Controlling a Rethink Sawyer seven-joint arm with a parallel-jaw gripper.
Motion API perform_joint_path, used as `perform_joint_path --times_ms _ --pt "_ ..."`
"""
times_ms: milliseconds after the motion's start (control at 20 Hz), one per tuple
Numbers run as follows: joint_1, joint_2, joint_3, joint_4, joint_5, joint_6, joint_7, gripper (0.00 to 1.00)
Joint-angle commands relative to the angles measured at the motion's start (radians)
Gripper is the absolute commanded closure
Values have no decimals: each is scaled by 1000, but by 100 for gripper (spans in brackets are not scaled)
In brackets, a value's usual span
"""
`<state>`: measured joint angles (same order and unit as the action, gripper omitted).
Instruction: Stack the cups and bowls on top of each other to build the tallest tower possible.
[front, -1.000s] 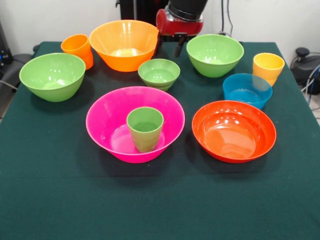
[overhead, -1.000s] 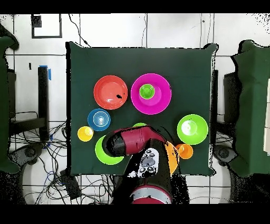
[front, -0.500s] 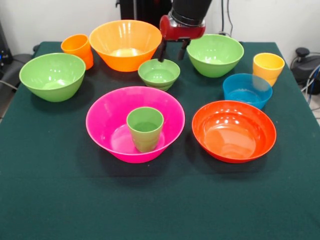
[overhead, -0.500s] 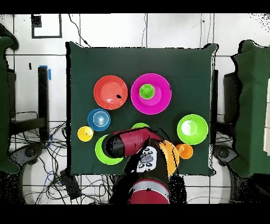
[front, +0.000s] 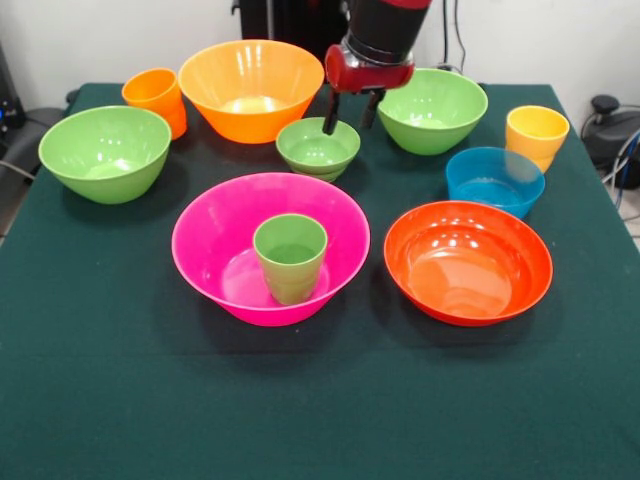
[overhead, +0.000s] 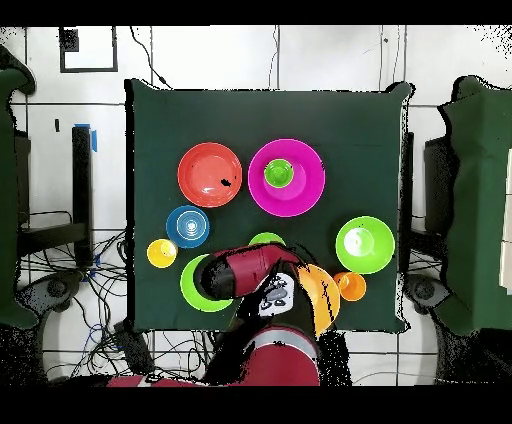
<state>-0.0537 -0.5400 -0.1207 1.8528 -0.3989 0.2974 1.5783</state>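
no brand, label or writing could be read on anything. the claw (front: 350, 113) hung with its 2 fingers apart and empty, 1 tip over the far rim of the small green bowl (front: 317, 146); it had come lower and nearer that bowl than 0.5 s before. the green cup (front: 290, 257) stood upright inside the pink bowl (front: 215, 235) mid desk (front: 120, 380), both unmoved

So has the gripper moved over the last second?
Yes. In the front view the gripper has come down and a little right from beside the orange bowl, and now hangs open at the small green bowl's far rim.
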Motion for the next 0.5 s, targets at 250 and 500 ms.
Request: perform_joint_path --times_ms 250,500 --pt "4 80 106 -13 23 -65 143 0" --pt "-3 95 110 -33 24 -59 134 0"
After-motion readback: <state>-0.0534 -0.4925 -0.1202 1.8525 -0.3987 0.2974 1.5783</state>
